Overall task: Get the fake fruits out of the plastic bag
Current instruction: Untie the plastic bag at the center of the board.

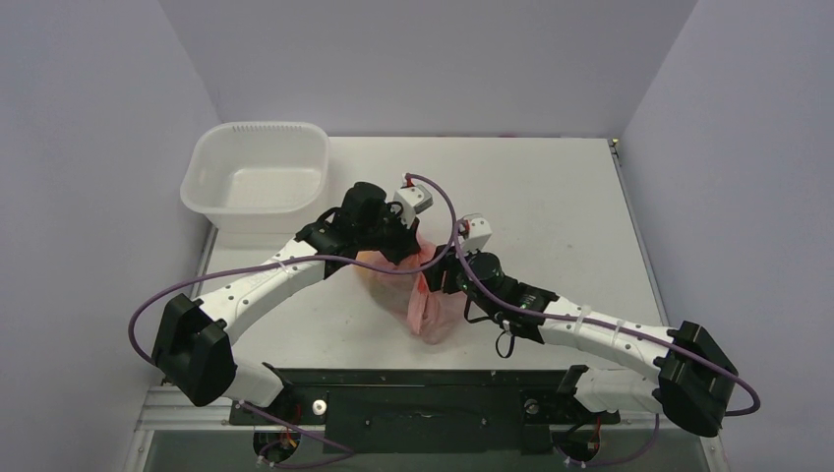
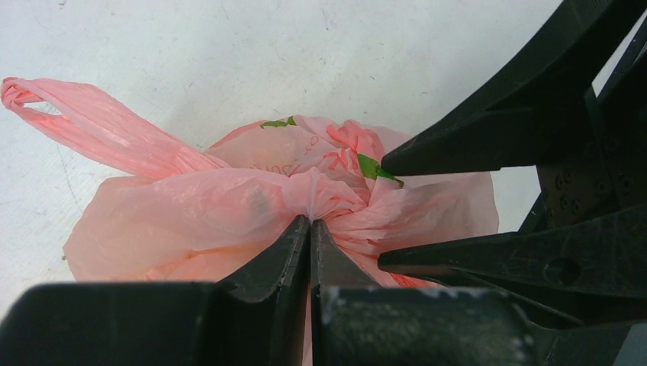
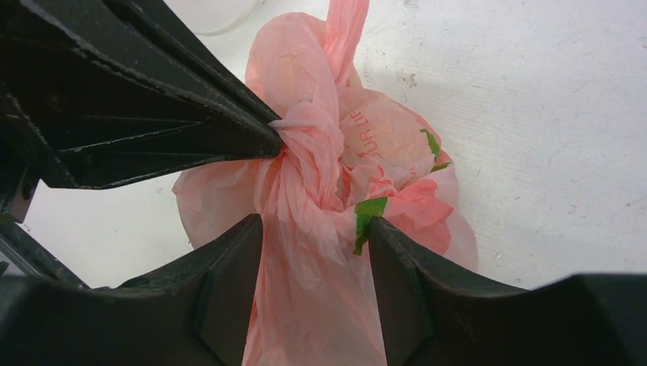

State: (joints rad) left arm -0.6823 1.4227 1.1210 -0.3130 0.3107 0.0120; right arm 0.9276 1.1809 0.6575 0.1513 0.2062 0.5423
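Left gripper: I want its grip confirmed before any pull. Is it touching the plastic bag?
Touching. The left wrist view shows the left gripper shut on a twisted fold of the plastic bag, with pink film pinched between the tips and no gap.

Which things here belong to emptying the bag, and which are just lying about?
Job:
plastic bag, bunched
left tool, clamped on a fold
right tool, open round the gathered neck
fake fruits, one showing faintly through the bag

Lying about:
white basin, at the far left of the table

Plastic bag [image 1: 433,317] on table [image 1: 551,197], basin [image 1: 258,127] behind, to its left
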